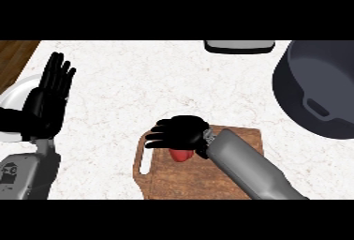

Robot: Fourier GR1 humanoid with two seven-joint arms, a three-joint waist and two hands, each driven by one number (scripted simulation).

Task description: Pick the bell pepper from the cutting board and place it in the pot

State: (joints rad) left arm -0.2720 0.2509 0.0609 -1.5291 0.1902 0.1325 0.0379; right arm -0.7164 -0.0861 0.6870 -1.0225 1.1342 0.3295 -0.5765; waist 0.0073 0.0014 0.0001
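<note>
Two grey, tube-shaped forearms end in black hands: the left hand [50,91] and the right hand [181,132]. A small dark marking sits on the left forearm [29,171].

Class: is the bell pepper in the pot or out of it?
Out. The bell pepper is on the cutting board, beneath the right hand, well apart from the pot.

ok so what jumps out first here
The black right hand curled over a red bell pepper on the wooden cutting board, low in the middle. Next the big dark pot at the right edge, and the left hand resting open, fingers up, at the left.
</note>
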